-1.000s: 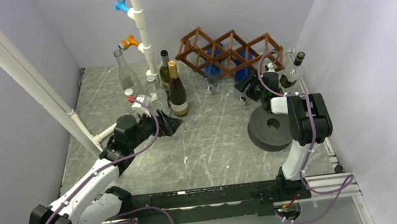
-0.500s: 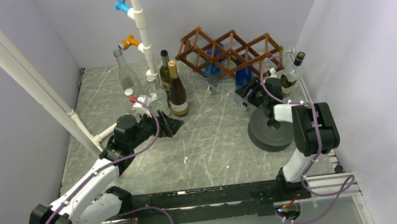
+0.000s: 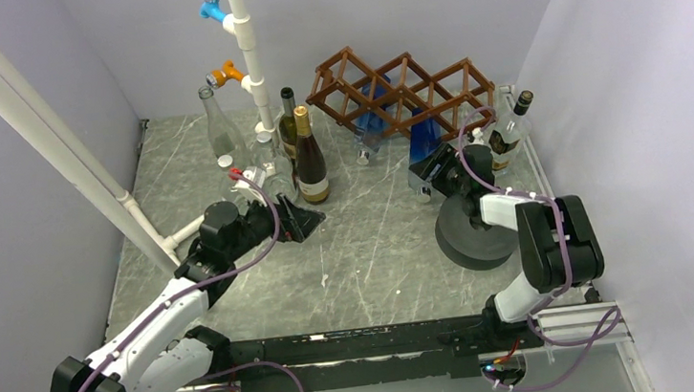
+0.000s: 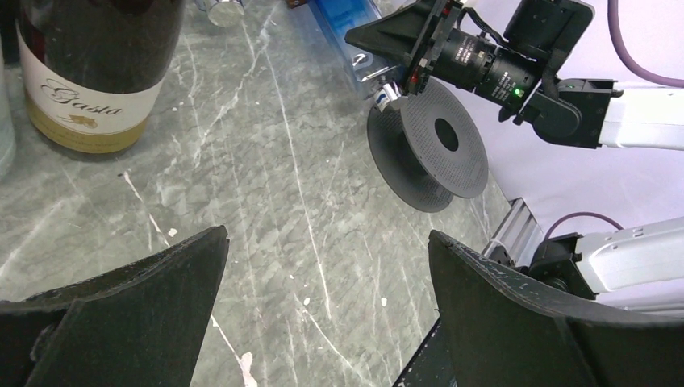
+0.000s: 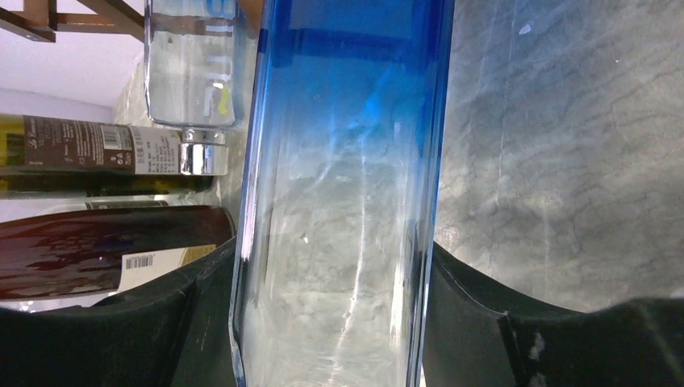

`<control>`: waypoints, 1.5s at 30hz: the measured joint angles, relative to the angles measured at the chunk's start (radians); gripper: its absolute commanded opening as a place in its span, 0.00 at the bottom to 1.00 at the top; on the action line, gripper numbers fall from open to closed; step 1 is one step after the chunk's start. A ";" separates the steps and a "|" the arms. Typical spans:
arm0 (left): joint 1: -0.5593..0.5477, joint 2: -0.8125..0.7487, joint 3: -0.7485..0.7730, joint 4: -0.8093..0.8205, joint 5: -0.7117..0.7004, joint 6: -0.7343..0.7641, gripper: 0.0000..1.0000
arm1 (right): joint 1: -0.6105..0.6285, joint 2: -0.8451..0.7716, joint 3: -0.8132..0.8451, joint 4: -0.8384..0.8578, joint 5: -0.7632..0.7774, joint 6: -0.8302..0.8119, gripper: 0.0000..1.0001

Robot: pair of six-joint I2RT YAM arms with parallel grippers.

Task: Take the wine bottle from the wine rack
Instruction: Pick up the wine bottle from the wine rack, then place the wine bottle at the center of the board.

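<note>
The brown wooden wine rack point(image 3: 400, 87) stands at the back of the table. A blue-tinted clear wine bottle point(image 3: 424, 139) lies tilted at its lower right cell, far end in among the slats. My right gripper point(image 3: 433, 170) is shut on its near part. In the right wrist view the bottle point(image 5: 343, 185) fills the space between both black fingers point(image 5: 181, 322), touching each. My left gripper point(image 3: 303, 221) hovers well above the table by the upright bottles, wide open, with only marble between its fingers point(image 4: 161, 298).
A second blue bottle point(image 3: 374, 116) rests in the rack's middle. Upright bottles point(image 3: 309, 156) cluster by the white pipe point(image 3: 248, 52); another bottle point(image 3: 510, 130) stands by the right wall. A black spool point(image 3: 471, 227) lies under the right arm.
The right arm has drawn back toward the near side, pulling the blue bottle a little way out of the rack. The left arm has stayed put.
</note>
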 measured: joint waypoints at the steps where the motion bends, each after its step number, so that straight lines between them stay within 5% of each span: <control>1: -0.003 0.000 -0.001 0.002 0.001 -0.002 0.99 | 0.002 -0.004 -0.002 -0.004 0.003 0.001 0.09; 23: -0.319 0.258 0.070 0.078 -0.177 -0.150 0.97 | 0.025 -0.109 -0.001 -0.201 -0.017 0.079 0.08; 45: -0.417 0.543 0.181 0.194 -0.202 -0.318 0.99 | 0.052 -0.198 0.000 -0.349 -0.023 0.114 0.09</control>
